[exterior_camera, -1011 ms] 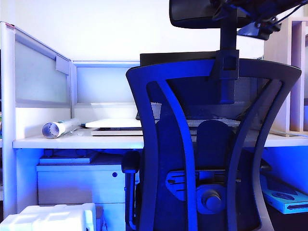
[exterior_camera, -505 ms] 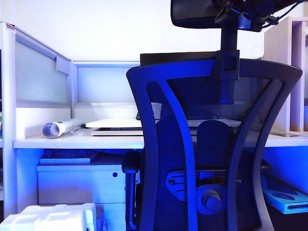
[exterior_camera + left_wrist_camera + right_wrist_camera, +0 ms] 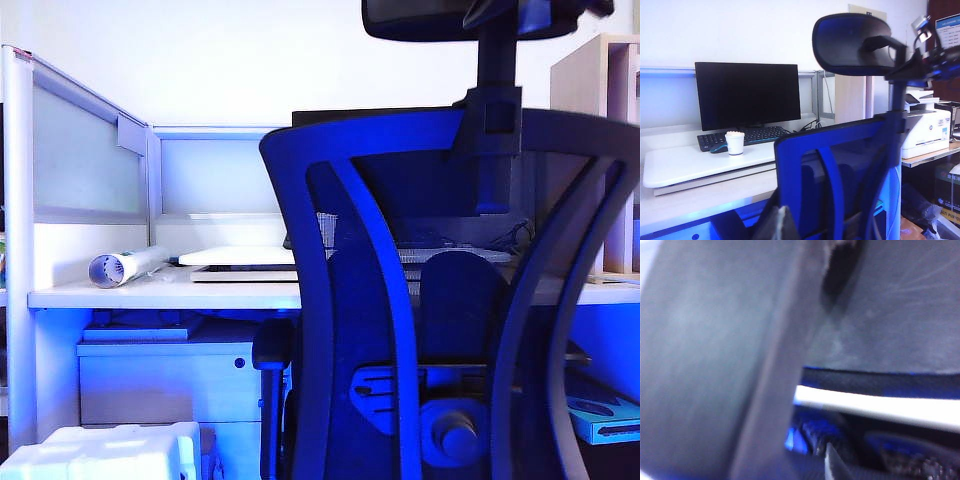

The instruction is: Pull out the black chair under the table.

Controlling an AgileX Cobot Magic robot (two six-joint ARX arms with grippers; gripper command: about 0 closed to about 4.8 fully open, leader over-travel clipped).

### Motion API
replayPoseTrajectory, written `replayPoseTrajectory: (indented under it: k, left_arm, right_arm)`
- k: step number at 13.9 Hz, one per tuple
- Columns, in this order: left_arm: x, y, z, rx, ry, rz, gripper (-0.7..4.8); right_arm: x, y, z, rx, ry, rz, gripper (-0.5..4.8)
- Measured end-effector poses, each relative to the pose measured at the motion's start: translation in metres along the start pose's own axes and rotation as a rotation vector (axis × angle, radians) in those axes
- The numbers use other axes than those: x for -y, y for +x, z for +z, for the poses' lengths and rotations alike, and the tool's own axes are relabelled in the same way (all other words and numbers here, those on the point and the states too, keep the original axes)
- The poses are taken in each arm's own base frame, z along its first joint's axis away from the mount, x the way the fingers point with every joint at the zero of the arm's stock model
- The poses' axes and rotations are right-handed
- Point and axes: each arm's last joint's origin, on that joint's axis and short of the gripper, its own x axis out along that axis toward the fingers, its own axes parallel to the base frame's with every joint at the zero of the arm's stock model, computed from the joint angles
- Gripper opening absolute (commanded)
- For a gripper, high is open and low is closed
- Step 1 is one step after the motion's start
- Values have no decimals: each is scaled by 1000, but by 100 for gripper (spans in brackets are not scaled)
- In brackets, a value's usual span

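Black chair (image 3: 370, 300) filled the centre-right of the exterior view, upright, back frame facing the camera. The bench (image 3: 150, 295) ran directly behind the chair, and the chair back hid the bench's front edge there. Couldn't tell whether the seat was still under the bench top.

Right hand (image 3: 922, 57) was up behind the chair's headrest (image 3: 847, 45), at the bracket where the headrest joins its post. It looked clamped on that bracket, i.e. grasping the chair. The right wrist view was a blurred close-up of a grey surface and showed only a finger tip of the jaws, at the bottom.

Left hand (image 3: 777, 225) sat low on the near side of the chair back, apart from it, with only a dark tip in frame. Couldn't tell whether it was released or clenched.

Beyond the chair, on the bench:
- monitor (image 3: 747, 95), with the keyboard (image 3: 755, 136) in front of it
- white cup (image 3: 734, 143) just beside the mouse (image 3: 717, 148)
- rolled tube (image 3: 125, 266), lying flat well to the left of the chair in the exterior view

The drawer cabinet (image 3: 165, 385) stood left of the chair, below bench level. The white foam box (image 3: 100, 455) was on the floor left of the chair. The printer (image 3: 927, 132) was on the far side of the chair.
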Motion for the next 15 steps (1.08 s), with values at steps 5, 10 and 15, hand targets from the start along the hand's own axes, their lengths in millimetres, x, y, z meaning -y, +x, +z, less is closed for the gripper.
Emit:
replayPoseTrajectory:
  k: [5, 10, 15]
  left_arm:
    - [0, 0, 0, 0, 0, 0, -5]
    - [0, 0, 2, 19, 9, 13, -5]
    - [0, 0, 2, 23, 11, 19, -5]
  right_arm:
    - [-25, -31, 0, -92, -18, 34, -6]
    - [-39, -81, 2, -175, -15, -1, -6]
    - [-55, -132, 0, -246, 7, 12, -6]
